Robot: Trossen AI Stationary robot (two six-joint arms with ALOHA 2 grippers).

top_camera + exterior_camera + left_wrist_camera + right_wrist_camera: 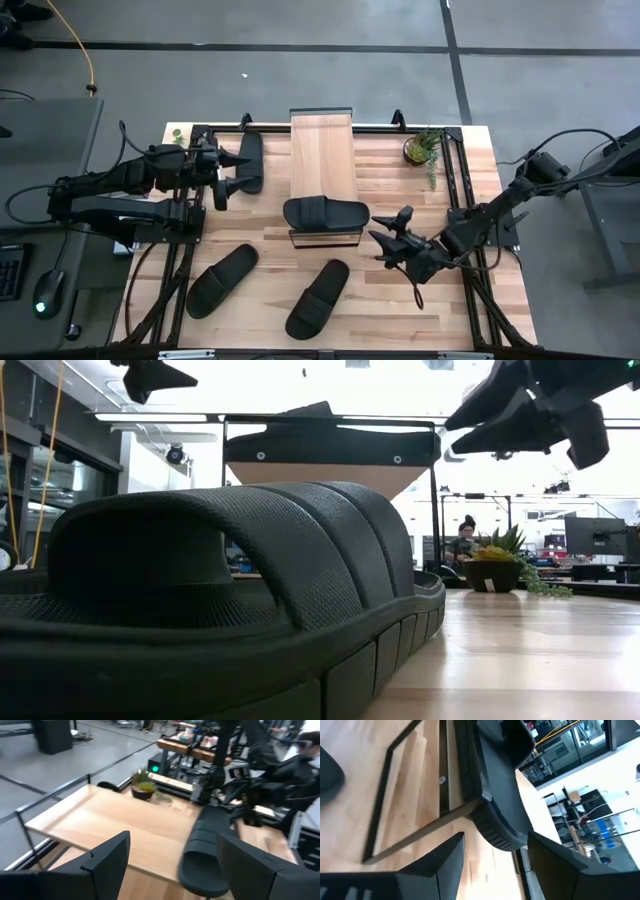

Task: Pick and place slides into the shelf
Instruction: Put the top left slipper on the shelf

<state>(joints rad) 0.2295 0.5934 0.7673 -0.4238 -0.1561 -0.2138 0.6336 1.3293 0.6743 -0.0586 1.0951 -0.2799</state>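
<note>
The shelf [322, 150] is a light-wood plank on a black frame in the table's middle. One black slide [326, 213] lies sole-down across its near end, both ends overhanging; it also shows in the left wrist view [202, 850] and the right wrist view [502, 795]. A second slide [248, 162] lies on the table left of the shelf. Two more [222, 280] [318, 298] lie near the table's near edge. My left gripper [235, 172] [172, 845] hovers open beside the second slide, raised. My right gripper [385, 232] [495, 845] hangs open just right of the shelf's near end.
A small potted plant [420, 148] stands at the table's far right. Black frame rails [455, 190] run along the table's sides. In the low view one slide [230, 590] fills the foreground, and a person sits in the room far behind. Bare wood lies right of the shelf.
</note>
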